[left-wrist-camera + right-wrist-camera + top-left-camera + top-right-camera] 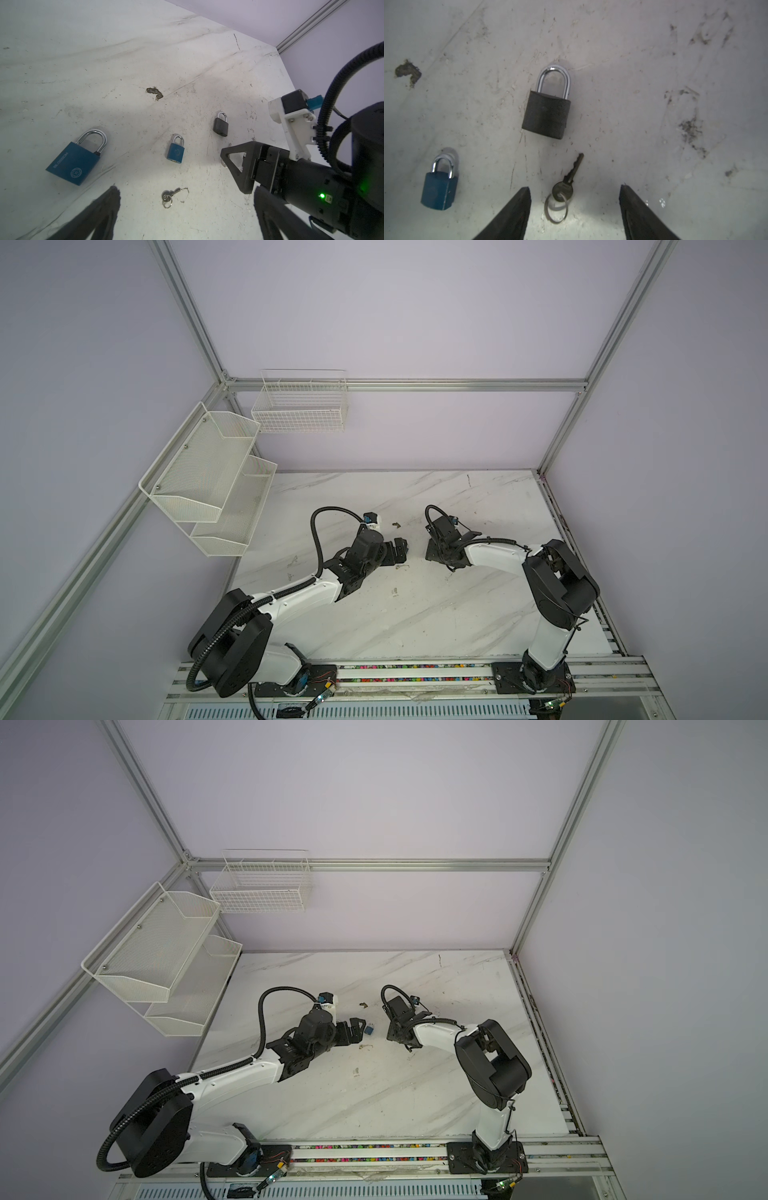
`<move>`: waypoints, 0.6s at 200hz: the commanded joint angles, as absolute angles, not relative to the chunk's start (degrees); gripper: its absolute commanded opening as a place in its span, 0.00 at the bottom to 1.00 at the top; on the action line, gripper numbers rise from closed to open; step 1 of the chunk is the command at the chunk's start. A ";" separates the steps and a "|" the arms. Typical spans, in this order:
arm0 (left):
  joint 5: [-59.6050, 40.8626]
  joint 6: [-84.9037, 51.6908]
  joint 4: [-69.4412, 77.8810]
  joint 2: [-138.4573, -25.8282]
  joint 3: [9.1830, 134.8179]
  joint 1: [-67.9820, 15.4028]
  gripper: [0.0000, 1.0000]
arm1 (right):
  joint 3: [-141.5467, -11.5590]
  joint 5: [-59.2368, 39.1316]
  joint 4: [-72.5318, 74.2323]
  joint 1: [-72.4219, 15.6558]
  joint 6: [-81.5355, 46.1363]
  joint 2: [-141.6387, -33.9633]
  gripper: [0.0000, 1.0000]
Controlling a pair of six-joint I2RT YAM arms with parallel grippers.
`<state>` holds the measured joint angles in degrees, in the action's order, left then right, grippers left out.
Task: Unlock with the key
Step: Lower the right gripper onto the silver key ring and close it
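I'm at the pick-up step: my right gripper [574,187], jaws wide and empty, straddles the key [563,188] lying mid-tabletop near the black padlock [546,115]; next, I reckon, lower and pinch its head.

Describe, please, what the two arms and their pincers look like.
The left arm and right arm have white shells with bulky black joints. A ribbed black hose runs along each. The left pincer and right pincer are black, with triangular fingers. The right arm also carries a white camera bracket, a blue plug and a green light.
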<state>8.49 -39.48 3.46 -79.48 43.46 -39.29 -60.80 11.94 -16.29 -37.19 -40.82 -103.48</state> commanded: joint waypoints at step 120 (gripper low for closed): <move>7.45 -41.84 5.13 -80.50 49.42 -41.57 1.00 | -62.40 16.02 -24.85 -37.79 -35.12 -104.71 0.73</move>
